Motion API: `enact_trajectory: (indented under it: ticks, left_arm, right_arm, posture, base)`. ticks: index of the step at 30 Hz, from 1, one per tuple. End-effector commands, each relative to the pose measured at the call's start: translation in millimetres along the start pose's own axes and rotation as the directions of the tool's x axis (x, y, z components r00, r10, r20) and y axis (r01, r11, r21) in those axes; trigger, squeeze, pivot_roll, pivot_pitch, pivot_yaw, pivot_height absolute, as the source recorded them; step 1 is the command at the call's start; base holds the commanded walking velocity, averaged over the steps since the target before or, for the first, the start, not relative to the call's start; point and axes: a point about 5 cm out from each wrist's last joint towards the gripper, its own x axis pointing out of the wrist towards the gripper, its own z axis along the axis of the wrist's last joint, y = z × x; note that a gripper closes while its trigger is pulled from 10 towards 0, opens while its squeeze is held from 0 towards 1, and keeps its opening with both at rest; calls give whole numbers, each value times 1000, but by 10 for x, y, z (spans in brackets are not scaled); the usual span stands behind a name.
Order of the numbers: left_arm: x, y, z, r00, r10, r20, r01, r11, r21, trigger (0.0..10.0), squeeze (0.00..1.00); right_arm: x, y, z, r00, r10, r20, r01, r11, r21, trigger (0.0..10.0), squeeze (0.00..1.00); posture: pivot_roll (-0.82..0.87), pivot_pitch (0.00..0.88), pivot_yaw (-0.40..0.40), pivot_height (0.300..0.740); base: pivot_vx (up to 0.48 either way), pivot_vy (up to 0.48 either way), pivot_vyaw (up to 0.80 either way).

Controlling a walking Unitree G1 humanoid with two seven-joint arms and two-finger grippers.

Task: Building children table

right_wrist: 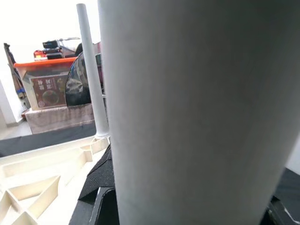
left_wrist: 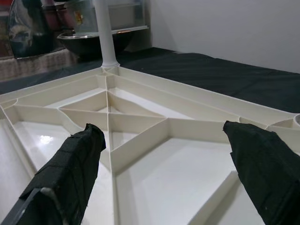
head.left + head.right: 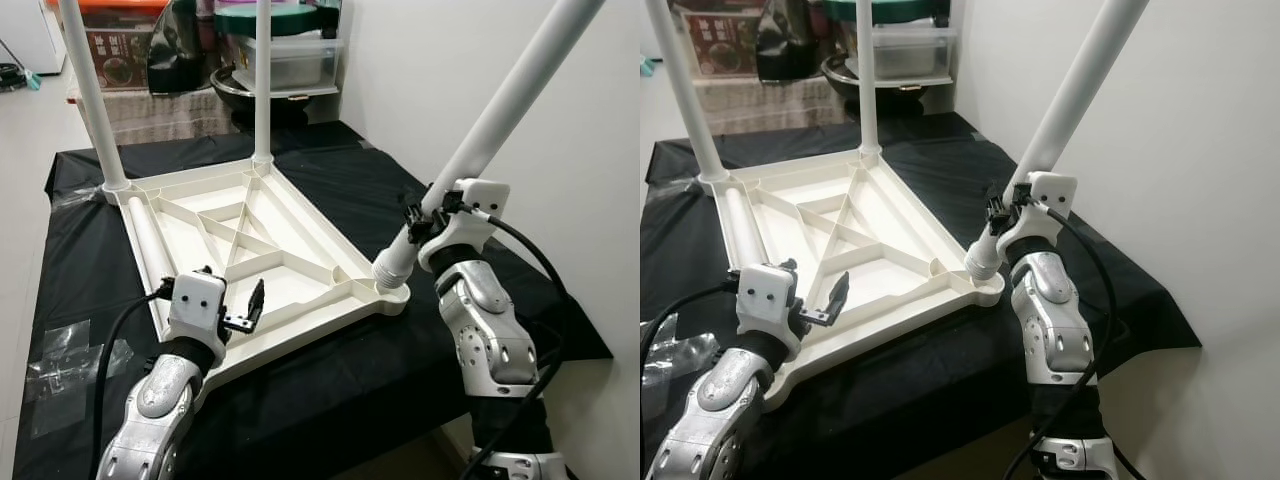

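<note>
A white ribbed table top (image 3: 300,235) lies upside down on a black cloth. Two white legs stand upright in its far corners, one on the left (image 3: 95,110) and one further back (image 3: 262,90). A third leg (image 3: 500,105) leans to the right, its threaded end at the near right corner socket (image 3: 392,295). My right gripper (image 3: 420,222) is shut on this leg just above the socket; the leg (image 1: 197,112) looms close in the right wrist view. A fourth leg (image 3: 148,245) lies loose inside the top's left channel. My left gripper (image 3: 235,295) hovers open over the near left ribs, its fingers (image 2: 70,173) spread wide.
The black cloth (image 3: 350,180) covers a low platform whose front edge is close to me. A white wall (image 3: 560,150) stands on the right. Behind are a clear bin (image 3: 290,60), a dark bowl (image 3: 250,90) and an orange-lidded box (image 3: 120,45). Clear tape (image 3: 60,365) lies on the cloth at left.
</note>
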Motion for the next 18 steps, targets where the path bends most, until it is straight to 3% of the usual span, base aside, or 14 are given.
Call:
enact_trajectory:
  ticks: [1,9,18]
  left_arm:
    - [20,-16,4,1000,-12,8,12,1000,2,10000,0]
    - [28,-37,13,1000,-27,13,27,1000,3,10000,0]
    - [16,-71,37,999,-40,35,40,999,-5,10000,0]
  right_arm:
    - [9,10,37,999,-7,32,7,1000,-6,10000,0]
    - [11,21,36,999,-5,37,5,1000,-7,10000,0]
    - [15,21,32,999,-6,38,6,1000,-7,10000,0]
  posture:
    - [-2,0,-66,740]
    - [-3,0,-67,740]
    - [-3,0,-71,740]
  base:
    - [454,0,0]
    - [445,0,0]
    - [0,0,0]
